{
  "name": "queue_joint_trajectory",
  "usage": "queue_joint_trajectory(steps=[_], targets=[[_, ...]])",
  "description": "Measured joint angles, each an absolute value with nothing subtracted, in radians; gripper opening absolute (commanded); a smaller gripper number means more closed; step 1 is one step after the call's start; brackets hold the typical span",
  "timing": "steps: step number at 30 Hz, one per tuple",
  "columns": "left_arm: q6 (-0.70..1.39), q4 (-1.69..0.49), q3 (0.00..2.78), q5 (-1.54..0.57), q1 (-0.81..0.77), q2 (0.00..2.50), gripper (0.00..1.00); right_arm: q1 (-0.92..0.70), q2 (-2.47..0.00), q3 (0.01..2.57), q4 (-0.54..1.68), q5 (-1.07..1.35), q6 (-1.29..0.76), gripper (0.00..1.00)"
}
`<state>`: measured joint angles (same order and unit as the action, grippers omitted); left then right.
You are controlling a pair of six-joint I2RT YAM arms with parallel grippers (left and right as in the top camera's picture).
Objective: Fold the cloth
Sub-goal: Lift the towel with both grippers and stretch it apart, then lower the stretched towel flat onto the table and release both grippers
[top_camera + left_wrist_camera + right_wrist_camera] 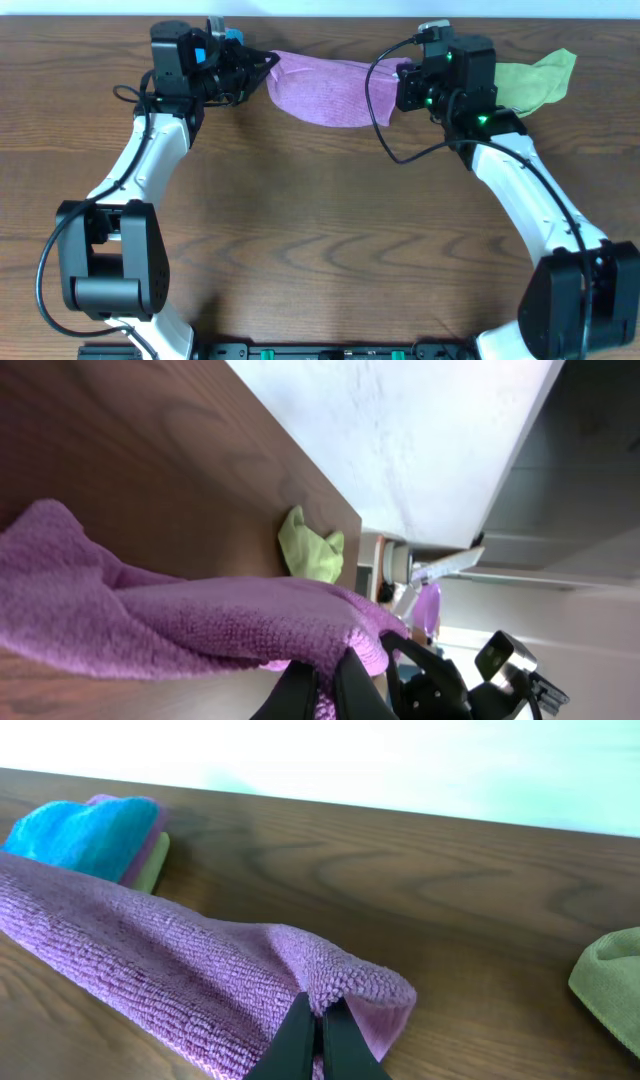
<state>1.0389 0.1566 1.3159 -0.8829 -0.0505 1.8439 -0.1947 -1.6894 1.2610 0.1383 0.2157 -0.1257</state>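
Purple microfibre cloth [325, 92], soft and fuzzy, was stretched as a doubled-over band between the two arms near the far edge of the dark brown wooden table [320, 220], its lower edge sagging in a curve toward the robot. From overhead, the left gripper [262, 68] met the band's left end and the right gripper [405, 82] its right end, but the fingers were too small there to read. The wrist cameras settled it. In the left wrist view the left gripper [330, 660] had its dark fingers pressed together on a bunched corner of the cloth [180, 622]. In the right wrist view the right gripper [318, 1008] pinched the rolled end of the cloth [170, 960], jaws nearly touching. Only the right wrist view showed that the bright blue folded cloth [80, 835] lay on top of a small stack, with purple and green edges under it; overhead it was mostly hidden behind the left arm. A crumpled lime-green cloth [538, 78] lay on the wood just beyond the right gripper, apart from the purple band.
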Motion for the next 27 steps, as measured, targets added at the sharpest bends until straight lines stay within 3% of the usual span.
queue_joint_trajectory(steps=[7, 18, 27], targets=[[0.97, 0.004, 1.322, -0.913, -0.046, 1.844, 0.06, -0.195, -1.692, 1.315, 0.344, 0.231, -0.126, 0.01], [0.573, -0.649, 1.332, -1.014, 0.03, 1.844, 0.06, -0.23, -1.637, 1.327, 0.701, 0.298, -0.127, 0.01], [0.238, -1.066, 1.334, -0.887, 0.024, 1.844, 0.06, -0.289, -1.618, 1.327, 0.904, 0.297, -0.127, 0.02]])
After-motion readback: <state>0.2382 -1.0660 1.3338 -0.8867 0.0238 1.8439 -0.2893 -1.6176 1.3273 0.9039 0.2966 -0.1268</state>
